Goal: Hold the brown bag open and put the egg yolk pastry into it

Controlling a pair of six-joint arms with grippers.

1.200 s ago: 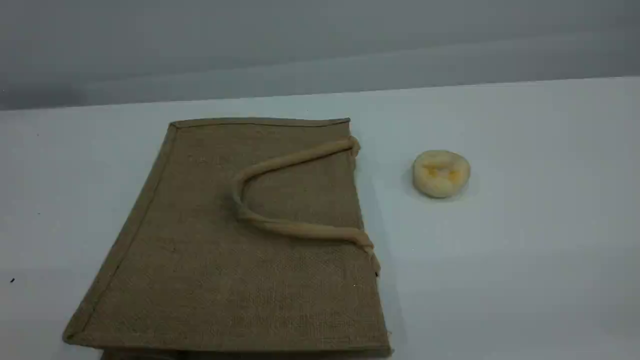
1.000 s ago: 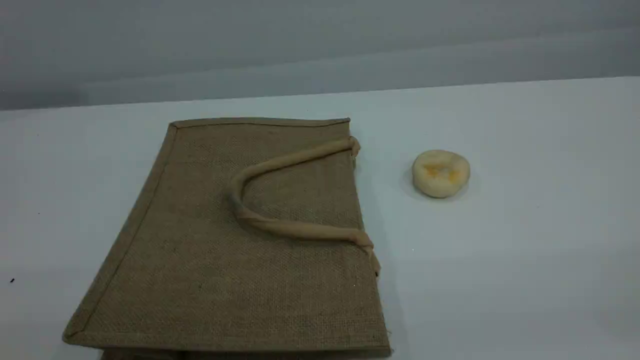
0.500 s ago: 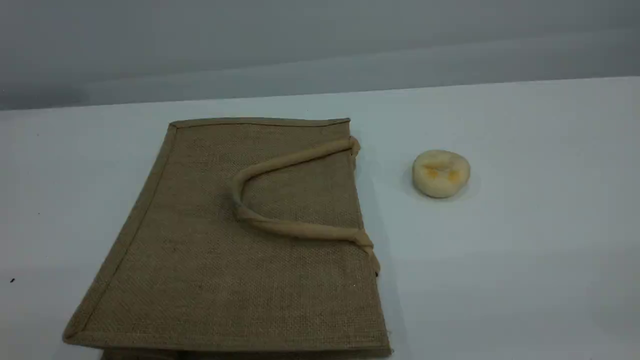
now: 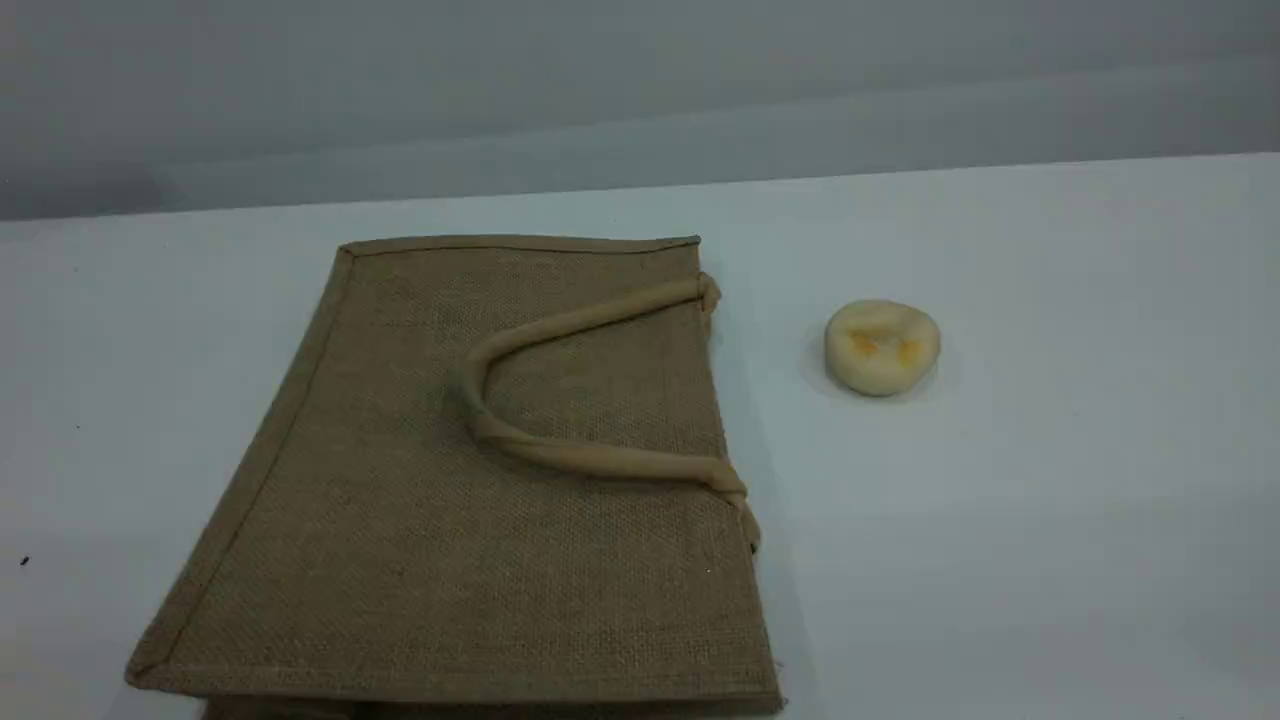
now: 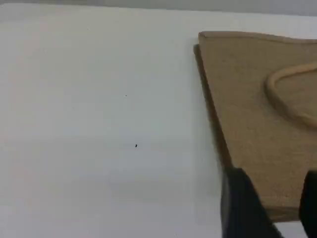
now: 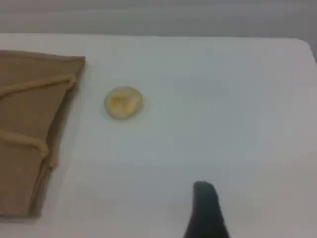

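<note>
The brown bag lies flat and closed on the white table, its beige handle folded back over its top face and its mouth edge facing right. The egg yolk pastry sits by itself to the right of the bag, a short gap away. Neither arm shows in the scene view. In the left wrist view my left gripper hovers open over the bag's near corner, holding nothing. In the right wrist view one dark fingertip shows, well short of the pastry and bag.
The white table stretches bare to the right of the pastry and to the left of the bag. Its far edge meets a grey wall. A tiny dark speck lies near the left edge.
</note>
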